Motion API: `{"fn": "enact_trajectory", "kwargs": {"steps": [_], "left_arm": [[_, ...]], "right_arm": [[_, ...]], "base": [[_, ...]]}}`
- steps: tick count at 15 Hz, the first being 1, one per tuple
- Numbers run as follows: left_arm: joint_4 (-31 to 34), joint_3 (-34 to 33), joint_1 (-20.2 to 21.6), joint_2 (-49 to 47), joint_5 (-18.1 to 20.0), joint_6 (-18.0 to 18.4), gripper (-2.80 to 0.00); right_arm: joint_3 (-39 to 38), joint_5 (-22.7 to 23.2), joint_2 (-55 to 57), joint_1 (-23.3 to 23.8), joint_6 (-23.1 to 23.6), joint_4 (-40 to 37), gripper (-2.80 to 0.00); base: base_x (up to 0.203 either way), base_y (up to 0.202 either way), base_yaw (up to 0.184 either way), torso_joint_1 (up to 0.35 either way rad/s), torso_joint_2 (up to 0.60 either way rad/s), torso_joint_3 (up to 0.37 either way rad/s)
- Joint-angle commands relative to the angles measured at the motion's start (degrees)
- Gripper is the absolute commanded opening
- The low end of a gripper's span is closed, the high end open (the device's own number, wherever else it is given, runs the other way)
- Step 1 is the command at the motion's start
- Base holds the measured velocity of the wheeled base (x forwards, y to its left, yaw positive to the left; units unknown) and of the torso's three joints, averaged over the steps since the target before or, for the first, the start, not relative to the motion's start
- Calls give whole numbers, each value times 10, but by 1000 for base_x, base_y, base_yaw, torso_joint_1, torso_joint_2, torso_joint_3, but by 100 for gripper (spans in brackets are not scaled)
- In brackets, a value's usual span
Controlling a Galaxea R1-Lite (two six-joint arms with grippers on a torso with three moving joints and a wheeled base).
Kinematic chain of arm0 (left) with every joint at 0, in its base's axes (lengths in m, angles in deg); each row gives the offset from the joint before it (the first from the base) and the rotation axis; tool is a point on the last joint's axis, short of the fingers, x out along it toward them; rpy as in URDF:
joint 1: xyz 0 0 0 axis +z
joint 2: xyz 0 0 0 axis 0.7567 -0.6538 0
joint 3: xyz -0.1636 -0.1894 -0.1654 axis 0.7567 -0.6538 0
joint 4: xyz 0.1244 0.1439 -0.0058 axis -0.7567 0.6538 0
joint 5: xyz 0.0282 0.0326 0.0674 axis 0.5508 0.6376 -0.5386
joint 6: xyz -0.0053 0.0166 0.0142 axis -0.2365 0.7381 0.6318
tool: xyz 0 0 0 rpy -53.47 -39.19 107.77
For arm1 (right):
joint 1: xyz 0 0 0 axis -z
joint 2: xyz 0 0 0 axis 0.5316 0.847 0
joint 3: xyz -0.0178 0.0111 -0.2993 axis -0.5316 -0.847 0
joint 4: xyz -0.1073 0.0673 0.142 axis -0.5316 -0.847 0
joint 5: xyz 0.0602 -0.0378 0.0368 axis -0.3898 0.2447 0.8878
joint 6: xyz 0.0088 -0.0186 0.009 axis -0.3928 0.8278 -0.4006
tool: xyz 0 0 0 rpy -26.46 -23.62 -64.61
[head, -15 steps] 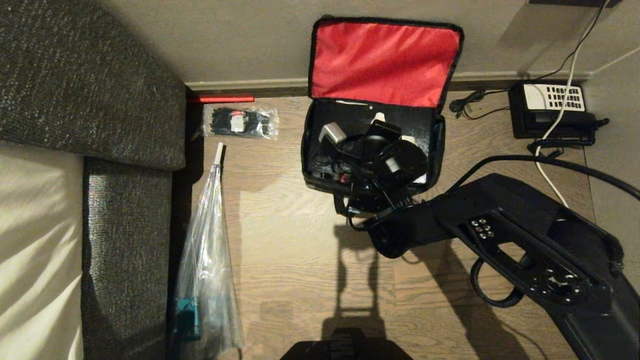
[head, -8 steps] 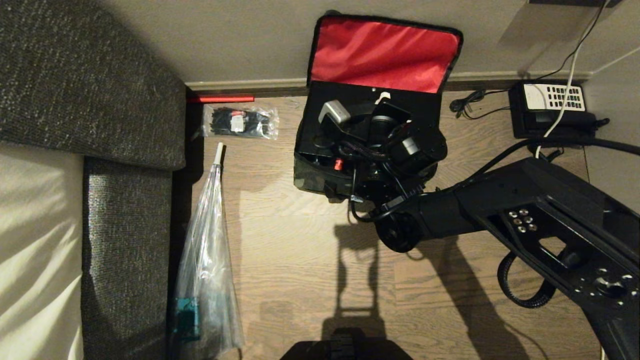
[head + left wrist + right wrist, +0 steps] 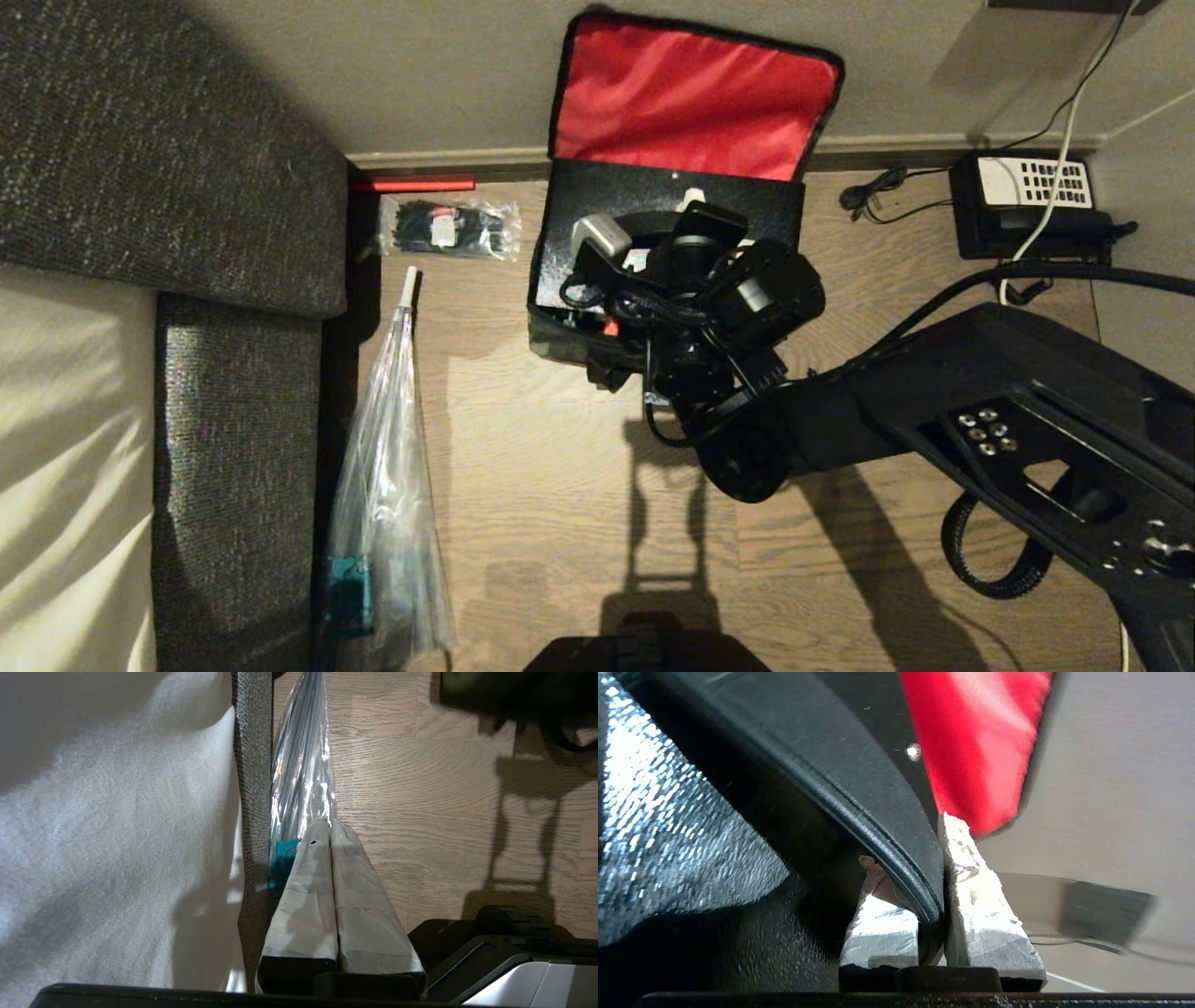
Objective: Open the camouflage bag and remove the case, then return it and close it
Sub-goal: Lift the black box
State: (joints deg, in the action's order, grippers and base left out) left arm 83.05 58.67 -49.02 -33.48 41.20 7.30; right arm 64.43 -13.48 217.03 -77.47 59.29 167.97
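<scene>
On a wooden floor (image 3: 560, 485) by a grey wall, the camouflage bag (image 3: 569, 341) lies open, its red-lined lid (image 3: 691, 98) leaning against the wall. The case (image 3: 579, 201) sits in the bag's opening, raised above its rim. The right tool (image 3: 931, 877) is clenched on the case's curved black handle (image 3: 878, 830). The left tool (image 3: 329, 828), fingers pressed together and holding nothing, hangs beside the sofa (image 3: 252, 765) above a clear plastic umbrella (image 3: 301, 765).

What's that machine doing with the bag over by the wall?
The robot's right claw is shut on a black curved handle of the case, which sits in the open camouflage bag; the bag's red-lined lid leans on the wall. The left claw is shut and idle beside a clear plastic umbrella on the floor.
</scene>
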Motion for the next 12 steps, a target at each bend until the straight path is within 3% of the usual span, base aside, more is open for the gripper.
{"fn": "enact_trajectory", "kwargs": {"steps": [1,4,12], "left_arm": [[0,0,0,0,0,0,-280],[0,0,0,0,0,0,-280],[0,0,0,0,0,0,-280]], "right_arm": [[-12,-8,19,3,2,6,-280],[-19,-35,15,10,2,6,-280],[-5,-34,26,42,-5,6,-280]], "base": [[0,0,0,0,0,0],[0,0,0,0,0,0],[0,0,0,0,0,0]]}}
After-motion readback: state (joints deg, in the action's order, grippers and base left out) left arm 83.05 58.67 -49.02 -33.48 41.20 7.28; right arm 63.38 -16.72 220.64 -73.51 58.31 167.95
